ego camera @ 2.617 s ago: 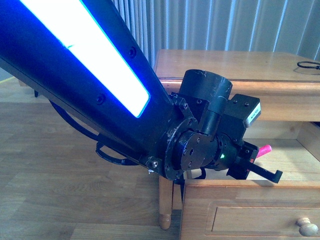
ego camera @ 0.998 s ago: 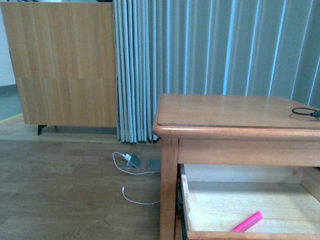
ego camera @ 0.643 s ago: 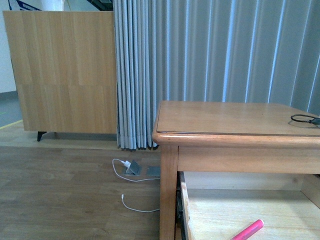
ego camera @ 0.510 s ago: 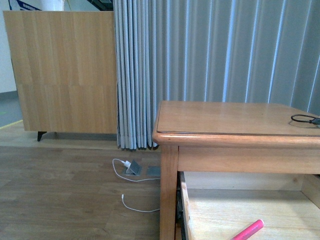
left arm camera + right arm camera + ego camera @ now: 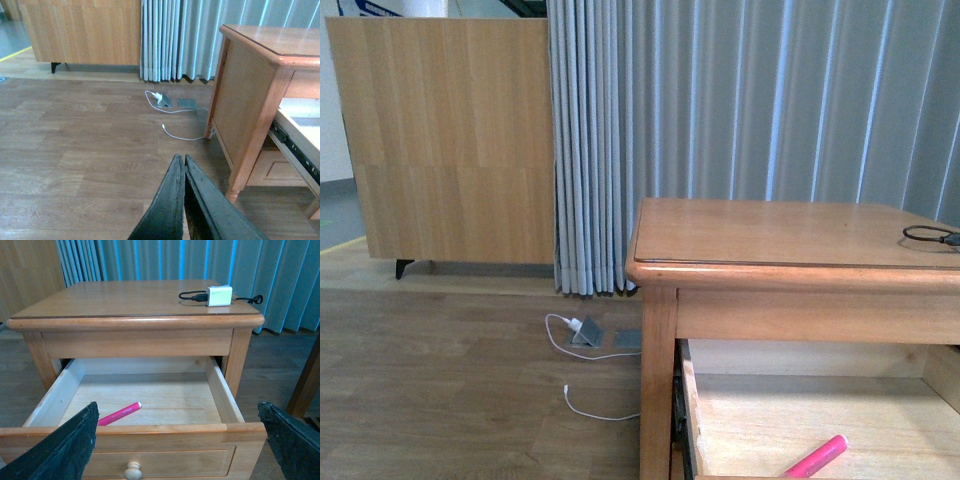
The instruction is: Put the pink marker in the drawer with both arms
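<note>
Right wrist view alone shows whole drawer (image 5: 222, 392), pink marker (image 5: 119, 413) loose inside, earlier clamped in my jaws, right jaws wide apart, left jaws pressed together.

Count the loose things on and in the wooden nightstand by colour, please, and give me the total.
Pink: 1, the pink marker, lying in the open drawer.
White: 1, the white adapter, on the nightstand top.
Black: 1, the black cable, running to that adapter.
Total: 3
</note>
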`<action>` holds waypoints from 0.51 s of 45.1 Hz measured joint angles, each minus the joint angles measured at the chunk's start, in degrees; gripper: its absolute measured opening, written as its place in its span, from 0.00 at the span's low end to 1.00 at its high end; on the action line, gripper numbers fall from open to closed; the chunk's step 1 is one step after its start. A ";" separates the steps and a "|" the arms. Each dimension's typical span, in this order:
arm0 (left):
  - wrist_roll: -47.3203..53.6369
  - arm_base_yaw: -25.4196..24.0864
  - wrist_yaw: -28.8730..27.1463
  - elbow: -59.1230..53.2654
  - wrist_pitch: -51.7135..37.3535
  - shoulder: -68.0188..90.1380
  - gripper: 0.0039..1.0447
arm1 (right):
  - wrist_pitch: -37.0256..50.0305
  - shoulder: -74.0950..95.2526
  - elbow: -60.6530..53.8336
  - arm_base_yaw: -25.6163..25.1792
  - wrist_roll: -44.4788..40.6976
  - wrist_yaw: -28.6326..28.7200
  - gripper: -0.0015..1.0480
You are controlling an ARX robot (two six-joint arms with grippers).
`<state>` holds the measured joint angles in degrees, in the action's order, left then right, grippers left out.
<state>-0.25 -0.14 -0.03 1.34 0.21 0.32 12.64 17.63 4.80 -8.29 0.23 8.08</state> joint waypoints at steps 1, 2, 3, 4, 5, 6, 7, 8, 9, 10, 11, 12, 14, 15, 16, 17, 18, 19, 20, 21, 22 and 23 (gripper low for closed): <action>0.00 0.00 0.02 0.00 0.00 -0.07 0.04 | 0.00 0.00 -0.04 0.00 0.00 0.00 0.92; 0.00 0.00 0.09 0.00 0.02 -0.07 0.04 | 0.00 0.00 -0.04 0.00 0.02 0.00 0.92; 0.00 0.00 0.04 0.02 0.02 -0.07 0.04 | 0.00 0.00 -0.04 0.00 0.02 -0.02 0.92; 0.00 0.00 0.04 0.00 0.00 -0.09 0.04 | 0.00 0.00 -0.04 0.00 0.00 -0.04 0.92; 0.00 0.00 0.04 0.00 0.02 -0.11 0.04 | 0.00 0.00 -0.04 0.00 0.02 -0.02 0.92; 0.00 0.00 0.04 0.00 0.02 -0.11 0.04 | 0.02 0.00 -0.04 0.00 0.00 -0.04 0.92; -0.02 0.00 0.04 0.00 0.02 -0.11 0.04 | 0.00 0.00 -0.04 0.00 0.00 0.00 0.92; 0.00 0.00 0.04 0.00 0.02 -0.11 0.08 | -0.74 0.17 0.11 -0.13 -0.13 0.81 0.92; 0.00 0.00 0.04 0.00 0.02 -0.11 0.14 | -4.22 0.72 1.09 -0.31 -0.42 2.93 0.92; -0.02 0.00 0.04 0.00 0.02 -0.11 0.19 | -8.11 1.60 2.29 -0.52 -0.52 4.48 0.92; 0.00 0.00 0.07 0.00 0.02 -0.11 0.24 | -11.19 2.80 3.30 -0.72 -0.52 5.22 0.92; 0.00 0.00 0.07 0.00 0.02 -0.11 0.29 | -13.49 4.04 4.07 -0.87 -0.57 5.86 0.92; 0.00 0.00 0.04 0.00 0.02 -0.11 0.38 | -15.45 6.56 4.90 -1.53 -0.87 7.61 0.92; 0.00 0.00 0.04 0.00 0.02 -0.11 0.43 | -15.93 8.44 5.38 -2.01 -1.14 8.68 0.92; 0.00 0.00 0.04 0.00 0.02 -0.11 0.46 | -16.15 10.60 5.95 -2.40 -1.57 9.64 0.92; -0.02 0.00 0.04 0.00 0.02 -0.11 0.51 | -16.09 12.28 6.36 -2.69 -1.73 10.19 0.92; 0.00 0.00 0.07 0.00 0.02 -0.11 0.55 | -15.50 14.91 6.91 -3.13 -1.95 10.38 0.92; 0.00 0.00 0.04 0.00 0.02 -0.11 0.58 | -14.71 16.85 7.23 -3.28 -1.97 10.34 0.92; -0.02 0.00 0.04 0.00 0.02 -0.11 0.62 | -13.84 18.95 7.58 -3.41 -1.99 10.40 0.92; -0.02 0.00 0.04 0.00 0.02 -0.11 0.65 | -13.40 20.00 7.74 -3.45 -1.99 10.51 0.92; 0.00 0.00 0.04 0.00 0.02 -0.11 0.68 | -12.50 22.14 8.11 -3.52 -1.99 10.78 0.92; 0.00 0.00 0.04 0.00 0.02 -0.11 0.72 | -11.52 24.41 8.46 -3.63 -1.99 10.86 0.92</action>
<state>-0.25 -0.14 0.01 1.34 0.23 0.21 1.13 42.04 13.26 -11.92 -1.76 18.94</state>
